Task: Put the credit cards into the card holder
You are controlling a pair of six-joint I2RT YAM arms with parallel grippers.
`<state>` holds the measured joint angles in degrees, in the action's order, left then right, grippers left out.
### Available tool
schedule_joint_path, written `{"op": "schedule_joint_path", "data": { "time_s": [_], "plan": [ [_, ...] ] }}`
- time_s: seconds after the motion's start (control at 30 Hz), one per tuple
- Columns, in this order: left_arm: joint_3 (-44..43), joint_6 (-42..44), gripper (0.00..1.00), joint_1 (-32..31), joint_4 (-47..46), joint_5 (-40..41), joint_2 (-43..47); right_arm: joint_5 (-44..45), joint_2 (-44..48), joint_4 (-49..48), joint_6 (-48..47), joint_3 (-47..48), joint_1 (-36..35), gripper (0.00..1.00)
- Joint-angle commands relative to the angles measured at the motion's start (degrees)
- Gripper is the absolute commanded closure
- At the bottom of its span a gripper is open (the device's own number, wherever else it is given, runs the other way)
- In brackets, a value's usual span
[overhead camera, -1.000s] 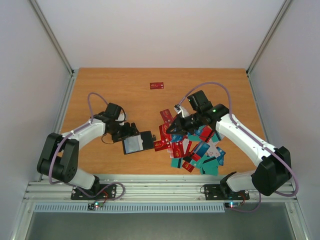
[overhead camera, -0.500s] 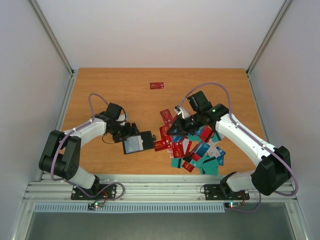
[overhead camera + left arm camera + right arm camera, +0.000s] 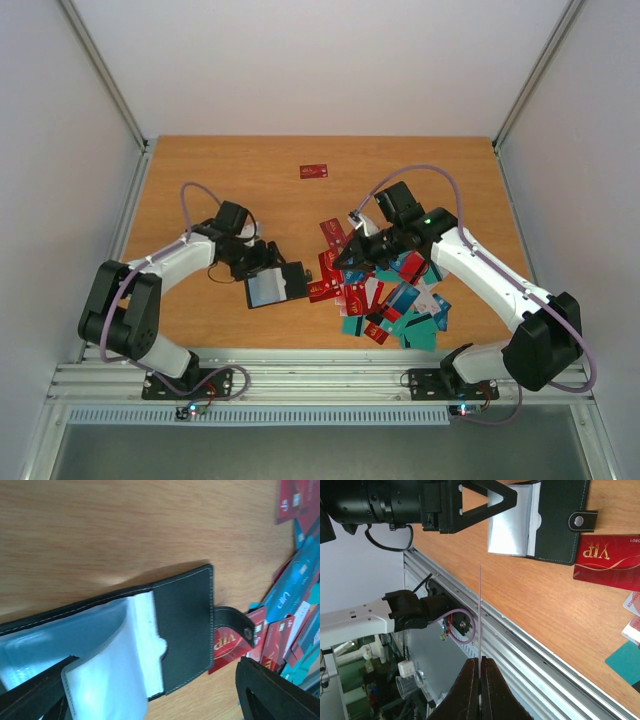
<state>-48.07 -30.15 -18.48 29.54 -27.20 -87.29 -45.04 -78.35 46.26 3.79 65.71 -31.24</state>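
The black card holder [image 3: 278, 286] lies open on the table, its clear sleeves [image 3: 100, 675] turned up and its snap strap [image 3: 235, 622] pointing at the pile of credit cards [image 3: 392, 296]. My left gripper [image 3: 262, 262] stands open astride the holder, one finger [image 3: 30, 700] beside the sleeves, the other [image 3: 275, 690] clear of the flap's edge. My right gripper [image 3: 480, 664] is shut on one credit card [image 3: 480, 610], seen edge-on as a thin line. It hovers right of the holder [image 3: 555, 525], near a red VIP card [image 3: 607, 562].
A single red card [image 3: 314, 171] lies apart near the back of the table. The aluminium rail [image 3: 320, 372] runs along the near edge, with both arm bases on it. White walls close in the left, right and back sides.
My left gripper has edged right over the holder and its jaws have narrowed a little. The right gripper has barely shifted, still shut on its card.
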Motion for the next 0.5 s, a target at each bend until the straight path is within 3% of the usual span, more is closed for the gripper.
{"op": "schedule_joint_path", "data": {
  "time_s": [0.0,0.47],
  "plan": [
    [-3.3,-1.53,0.16,-2.17,-0.88,-0.75,0.76,-0.87,0.82,-0.84,-0.26,0.3,-0.31,0.99],
    [-9.82,-5.59,0.19,-8.08,-4.13,-2.07,-7.78,-0.14,-0.09,-2.72,0.56,-1.52,-0.24,0.99]
  ]
}}
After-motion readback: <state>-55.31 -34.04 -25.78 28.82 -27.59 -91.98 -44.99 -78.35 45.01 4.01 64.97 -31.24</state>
